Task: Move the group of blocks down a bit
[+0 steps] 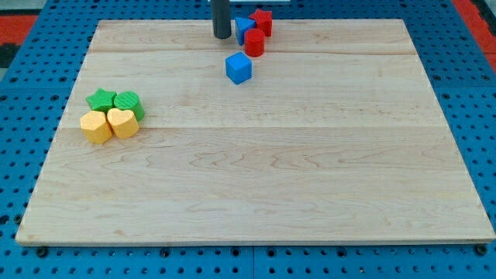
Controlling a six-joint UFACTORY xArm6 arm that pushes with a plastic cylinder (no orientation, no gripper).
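This looks like a robotics lab: a pale wooden board (pixel 256 178) lies on a blue perforated bench (pixel 23 116) with regular holes, and small coloured test blocks sit near my tip (pixel 222 36).

1. My tip (pixel 222 36) is sitting near the board's (pixel 256 194) top edge, just left of the top cluster; room to its left is lying open.
2. Blue block (pixel 244 28), red block (pixel 262 22) & red cylinder (pixel 254 43) are crowding together right of the tip, blocking that side.
3. Blue cube (pixel 239 68) is standing alone just below them, narrow gap btwn.
4. Green star (pixel 101 99), green block (pixel 128 103), yellow block (pixel 96 127) & yellow heart (pixel 122 122) are packing the left edge, touching.
5. Center, right & bottom are staying passable.
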